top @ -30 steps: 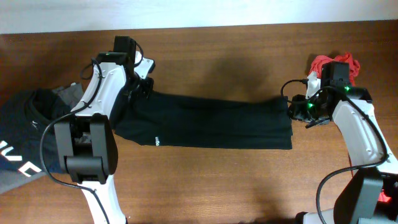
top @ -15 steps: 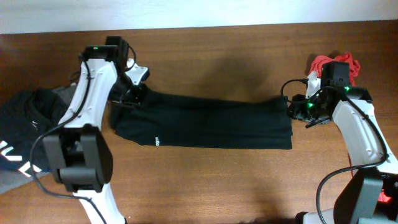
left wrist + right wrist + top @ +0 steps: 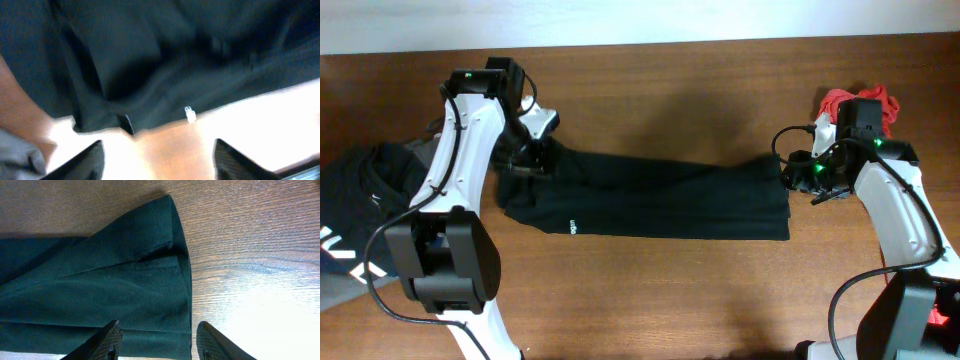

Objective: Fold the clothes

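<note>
The plain black fabric garment (image 3: 660,195) is laid flat; the left gripper (image 3: 157,150) is held wide open just beside its edge, the right gripper (image 3: 157,332) open astride its end.

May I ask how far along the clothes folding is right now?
Done: the black garment looks folded into a long strip on the table. In hand: nothing; left end effector and right end effector stand open at its ends. Left: folding the strip shorter, then the heap of clothes at far left.

Matt black cloth garment (image 3: 660,195) on a smooth, grained wooden table (image 3: 720,80).
</note>
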You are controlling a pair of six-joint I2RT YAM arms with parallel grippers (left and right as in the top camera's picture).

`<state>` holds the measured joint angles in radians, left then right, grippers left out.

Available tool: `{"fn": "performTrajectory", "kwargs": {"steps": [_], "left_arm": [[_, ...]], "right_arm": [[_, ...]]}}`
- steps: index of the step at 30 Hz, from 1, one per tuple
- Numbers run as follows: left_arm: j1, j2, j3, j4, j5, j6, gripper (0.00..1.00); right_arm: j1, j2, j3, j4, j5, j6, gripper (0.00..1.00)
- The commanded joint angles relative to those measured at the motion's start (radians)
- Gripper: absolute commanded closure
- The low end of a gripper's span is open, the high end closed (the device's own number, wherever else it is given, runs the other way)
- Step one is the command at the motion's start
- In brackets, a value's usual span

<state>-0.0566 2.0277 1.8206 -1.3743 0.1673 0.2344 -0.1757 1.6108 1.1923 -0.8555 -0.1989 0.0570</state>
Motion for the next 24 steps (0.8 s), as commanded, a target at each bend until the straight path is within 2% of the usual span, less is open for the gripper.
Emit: {"fn": "performTrajectory", "kwargs": {"steps": [1,5,11,12,13,15,16,18,19,21,24], "left_arm": [[0.003,-0.017,0.011,0.091,0.010,0.002,0.26],[-0.007,0.004,0.011,0.224,0.020,0.003,0.26],[-0.029,0.114,0.011,0.239,0.020,0.007,0.26],[-0.031,0.135,0.011,0.241,0.019,0.007,0.29],[-0.032,0.154,0.011,0.240,0.020,0.007,0.39],[-0.033,0.183,0.011,0.209,0.021,0.006,0.71],[-0.033,0.190,0.011,0.183,0.021,0.006,0.78],[-0.034,0.194,0.011,0.152,0.020,0.006,0.79],[-0.034,0.193,0.011,0.139,0.020,0.006,0.82],[-0.033,0.183,0.011,0.107,0.021,0.006,0.98],[-0.033,0.163,0.011,0.050,0.021,0.005,0.99]], "right_arm": [[-0.001,-0.018,0.003,0.002,0.008,0.003,0.47],[-0.001,-0.018,0.003,0.002,0.008,0.003,0.47],[-0.001,-0.018,0.003,-0.002,0.008,0.003,0.46],[-0.001,-0.018,0.003,-0.002,0.008,0.002,0.46],[-0.001,-0.018,0.003,-0.002,0.008,0.002,0.46],[-0.001,-0.018,0.003,-0.002,0.008,0.002,0.46],[-0.001,-0.018,0.003,-0.004,0.008,0.002,0.46],[-0.001,-0.018,0.003,-0.005,0.008,0.002,0.46],[-0.001,-0.018,0.003,-0.005,0.008,0.002,0.46],[-0.001,-0.018,0.003,-0.002,0.008,0.002,0.46],[-0.001,-0.017,0.003,-0.002,0.008,0.003,0.46]]}}
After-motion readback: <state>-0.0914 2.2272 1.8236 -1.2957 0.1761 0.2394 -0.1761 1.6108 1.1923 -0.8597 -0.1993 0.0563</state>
